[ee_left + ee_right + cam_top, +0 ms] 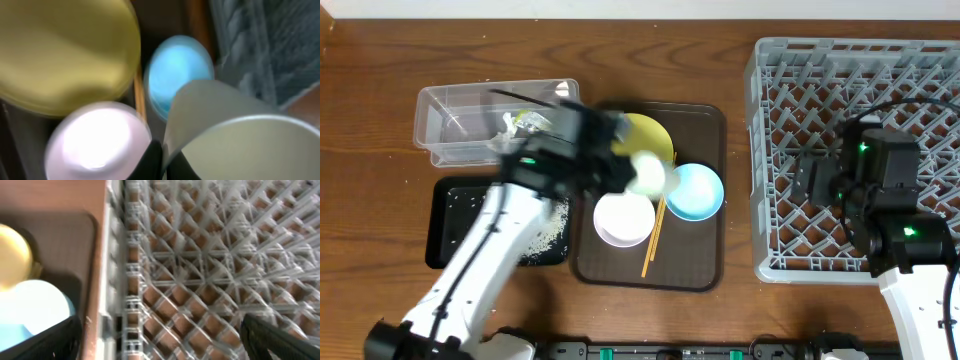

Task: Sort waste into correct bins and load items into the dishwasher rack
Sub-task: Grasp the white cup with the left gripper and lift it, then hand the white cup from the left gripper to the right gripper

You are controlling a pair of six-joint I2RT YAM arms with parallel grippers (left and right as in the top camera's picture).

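Observation:
My left gripper (626,166) is shut on the rim of the small pale cup (649,173) and holds it above the brown tray. In the left wrist view its fingers (162,160) pinch the cup wall (240,142). Below lie the yellow plate (650,133) (65,50), the light blue bowl (696,192) (176,70), the white bowl (623,219) (95,142) and the chopsticks (654,236). My right gripper (810,180) (162,345) is open and empty over the grey dishwasher rack (850,70) (210,265). The snack wrapper and tissue (520,123) lie in the clear tub (455,110). Rice (551,230) lies on the black tray (450,225).
The dark brown serving tray (710,125) (65,235) holds the dishes between the bins and the rack. The rack's left wall stands close to the tray's right edge. The plate (12,255) and blue bowl (35,307) show at the left of the right wrist view.

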